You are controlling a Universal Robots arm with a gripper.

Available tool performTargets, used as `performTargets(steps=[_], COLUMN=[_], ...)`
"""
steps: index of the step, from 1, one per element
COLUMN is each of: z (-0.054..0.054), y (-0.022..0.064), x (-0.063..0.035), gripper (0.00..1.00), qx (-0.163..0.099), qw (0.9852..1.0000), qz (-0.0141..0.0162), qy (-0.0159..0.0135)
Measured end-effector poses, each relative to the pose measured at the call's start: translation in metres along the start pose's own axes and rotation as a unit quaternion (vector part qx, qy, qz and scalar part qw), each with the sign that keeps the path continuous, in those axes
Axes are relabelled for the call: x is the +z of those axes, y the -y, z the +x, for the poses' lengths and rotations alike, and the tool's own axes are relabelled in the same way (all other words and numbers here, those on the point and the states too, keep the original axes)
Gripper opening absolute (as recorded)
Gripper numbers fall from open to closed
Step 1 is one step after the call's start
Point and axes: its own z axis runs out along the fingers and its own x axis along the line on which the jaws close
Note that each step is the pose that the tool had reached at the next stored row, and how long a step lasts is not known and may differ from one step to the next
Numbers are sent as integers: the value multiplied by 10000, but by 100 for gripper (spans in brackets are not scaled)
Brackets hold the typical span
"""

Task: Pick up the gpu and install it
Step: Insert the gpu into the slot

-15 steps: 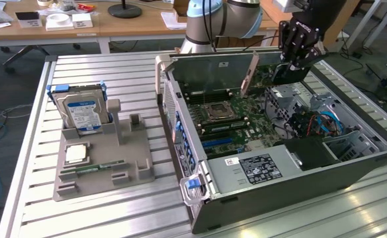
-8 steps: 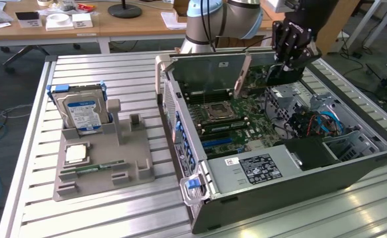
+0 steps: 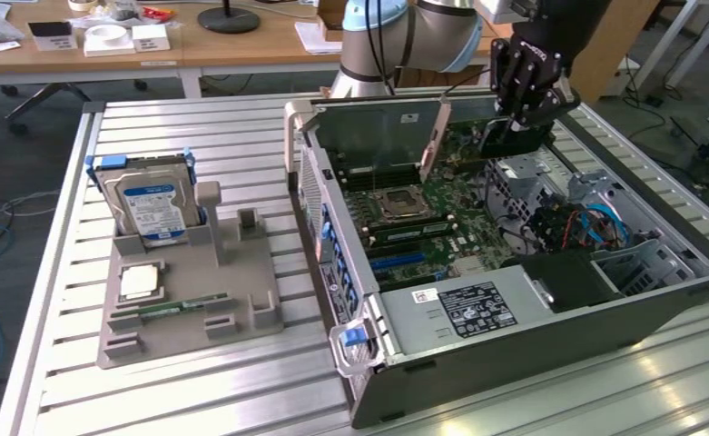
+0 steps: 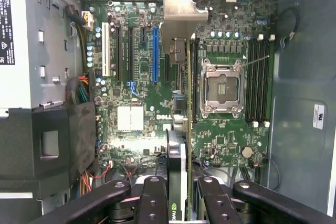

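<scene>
Exterior view: an open computer case (image 3: 512,354) lies on its side on the slatted metal bench (image 3: 209,400), with the motherboard (image 3: 415,227) facing up. The hand (image 3: 521,120) hangs over the far end of the case, clenched on the gpu (image 3: 514,142). The card is dark, held on edge, and sits at the level of the case opening.

On the exterior view's left, well apart from the case, a hard drive (image 3: 151,204) stands upright in a grey holder (image 3: 245,300).

Wrist view: the hand (image 4: 182,192) has black fingers (image 4: 152,200) on both sides of the gpu (image 4: 176,150), which is seen edge-on. Its silvery bracket (image 4: 177,19) is at the far end, well short of the vented case wall. The card runs along the board between the blue slot (image 4: 155,53) and the empty processor socket (image 4: 222,88), parallel to both. Contact between the card's lower edge and any slot cannot be determined.
</scene>
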Motion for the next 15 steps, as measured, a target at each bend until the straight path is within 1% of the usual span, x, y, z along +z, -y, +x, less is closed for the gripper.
performTargets(steps=[5,10,15], z=[0,1,1], y=[-3,-67,-72], x=[0,4,4], gripper=[27,27,27], qx=[0,0,0], qw=[10000,10000,10000], qz=[0,-1,0], qy=[0,-1,0])
